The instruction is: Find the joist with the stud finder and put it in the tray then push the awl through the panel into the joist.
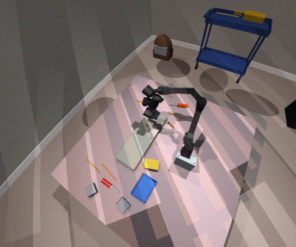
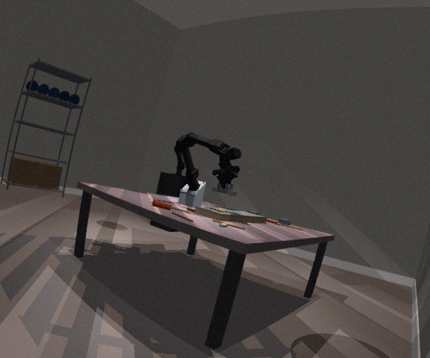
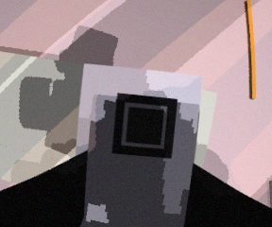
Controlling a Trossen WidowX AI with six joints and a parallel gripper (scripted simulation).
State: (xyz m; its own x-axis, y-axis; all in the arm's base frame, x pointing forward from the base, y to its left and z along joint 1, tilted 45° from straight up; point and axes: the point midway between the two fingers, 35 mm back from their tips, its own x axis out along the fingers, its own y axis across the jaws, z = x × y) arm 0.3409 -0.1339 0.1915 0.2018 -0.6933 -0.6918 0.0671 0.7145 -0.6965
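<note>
from the top view, i have my gripper (image 1: pixel 155 116) (image 2: pixel 225 186) (image 3: pixel 136 158) over the end of the floor panel (image 1: pixel 130 147) (image 2: pixel 234 216) (image 3: pixel 4 104) that lies farther from the tray (image 1: pixel 143 188). the panel's long axis runs down and left from my gripper, and the tray lies well apart beyond its other end, below my gripper in this picture and a touch left. the yellow block (image 1: pixel 151 164) sits between, beside the panel. the awl (image 1: pixel 171 125), as i judge it from its wooden handle and thin shaft, lies just beside the panel, right of my gripper and a little below, its point angled away. one arm only, so reach is mine alone.

from the exterior view, my gripper hangs above the panel with daylight under it, clasping the stud finder (image 2: pixel 227 189) (image 3: pixel 138 189), which touches nothing below. i can't pick out the tray here.

from the wrist view, the stud finder is clenched between my fingers, its dark screen facing me; i read no mark on it. its long axis runs up and down here, across the panel, most of which stretches left of my gripper, with a sliver showing right. if the joist is located, i'd judge the next move is along the panel's length towards the tray; if not, back down onto the panel.
</note>
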